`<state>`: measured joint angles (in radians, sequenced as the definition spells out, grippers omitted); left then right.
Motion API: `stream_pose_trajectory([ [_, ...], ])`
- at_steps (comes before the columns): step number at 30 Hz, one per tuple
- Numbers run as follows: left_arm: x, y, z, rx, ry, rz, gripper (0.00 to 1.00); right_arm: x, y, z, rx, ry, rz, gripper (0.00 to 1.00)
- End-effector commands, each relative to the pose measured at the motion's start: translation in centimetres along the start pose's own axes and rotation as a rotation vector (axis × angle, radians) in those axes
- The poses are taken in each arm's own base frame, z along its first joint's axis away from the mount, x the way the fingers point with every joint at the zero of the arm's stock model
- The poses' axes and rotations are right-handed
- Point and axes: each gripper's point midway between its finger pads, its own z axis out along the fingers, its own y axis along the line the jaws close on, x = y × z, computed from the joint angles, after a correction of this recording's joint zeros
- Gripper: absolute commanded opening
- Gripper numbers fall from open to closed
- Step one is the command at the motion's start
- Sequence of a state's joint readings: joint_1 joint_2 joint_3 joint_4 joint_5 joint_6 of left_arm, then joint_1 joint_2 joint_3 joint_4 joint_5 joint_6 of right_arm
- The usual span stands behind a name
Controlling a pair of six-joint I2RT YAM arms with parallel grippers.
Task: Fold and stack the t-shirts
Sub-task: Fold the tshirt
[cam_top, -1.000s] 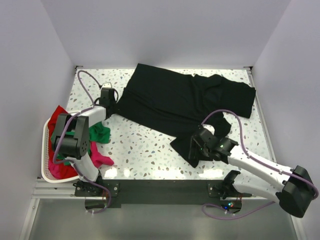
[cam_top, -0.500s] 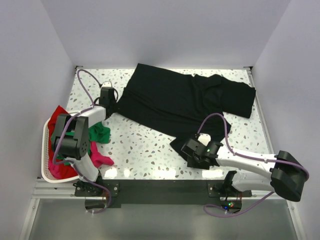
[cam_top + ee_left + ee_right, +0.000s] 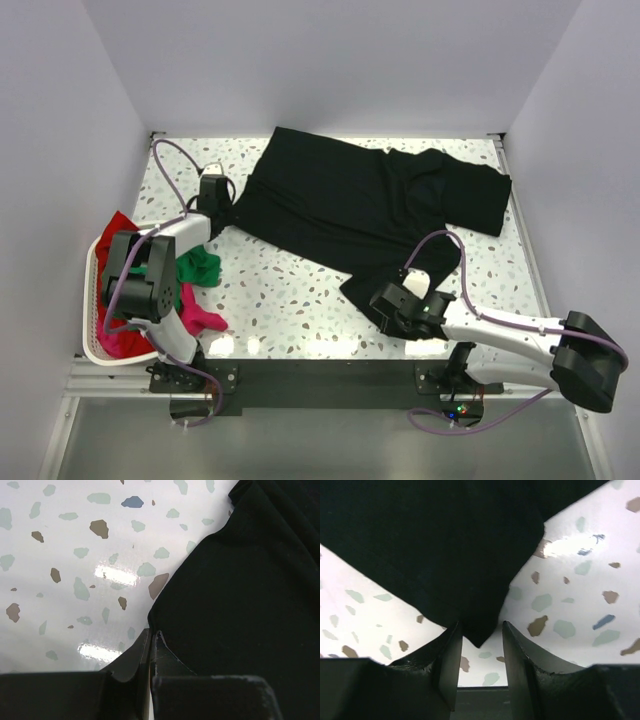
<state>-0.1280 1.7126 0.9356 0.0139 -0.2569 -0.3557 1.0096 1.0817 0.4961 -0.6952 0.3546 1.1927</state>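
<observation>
Speckled table [image 3: 280,290] (glossy); pale walls [image 3: 330,60]

Top view looks down on the whole table [image 3: 290,290]; both wrist views sit close over the black t-shirt [image 3: 360,200]

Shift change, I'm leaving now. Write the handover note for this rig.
Left end effector: shut on an edge of the black t-shirt.
Right end effector: open, fingers astride the shirt's near corner, not yet closed.
Black t-shirt lies spread, unfolded, on the table. Red t-shirt, green t-shirt and magenta t-shirt are bunched at the basket.
Done: nothing folded or stacked.
Left: fold all four, stack.
</observation>
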Motion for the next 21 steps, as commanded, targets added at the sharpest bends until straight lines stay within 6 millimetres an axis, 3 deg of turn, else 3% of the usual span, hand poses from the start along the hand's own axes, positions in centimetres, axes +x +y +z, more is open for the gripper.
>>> stream_pose_trajectory([
  [1,-2.1,0.1,-0.7,0.010,-0.071,-0.011,0.00,0.0,1.3,1.0,-0.054,-0.024,0.035,0.41],
  [5,-2.2,0.2,-0.9,0.006,-0.073,-0.011,0.00,0.3,1.4,1.3,-0.048,-0.007,0.021,0.36],
  [8,-2.1,0.3,-1.0,0.003,-0.073,-0.011,0.00,0.4,1.0,0.9,-0.038,0.001,0.015,0.26],
  [11,-2.3,0.4,-1.3,-0.003,-0.079,-0.013,0.00,0.1,0.6,0.2,-0.021,0.002,0.009,0.11],
  [12,-2.4,0.5,-1.4,-0.005,-0.083,-0.016,0.00,0.0,0.6,-0.2,-0.026,-0.002,0.005,0.02],
  [13,-2.3,0.6,-1.4,-0.009,-0.083,-0.016,0.00,-0.2,0.4,-0.6,-0.020,0.001,-0.002,0.00],
  [17,-2.8,1.0,-2.3,-0.022,-0.101,-0.024,0.00,-0.6,1.0,-1.9,-0.060,0.004,-0.012,0.00],
  [21,-2.9,1.5,-3.5,-0.029,-0.127,-0.036,0.00,-1.3,2.4,-4.8,-0.141,0.021,-0.067,0.00],
])
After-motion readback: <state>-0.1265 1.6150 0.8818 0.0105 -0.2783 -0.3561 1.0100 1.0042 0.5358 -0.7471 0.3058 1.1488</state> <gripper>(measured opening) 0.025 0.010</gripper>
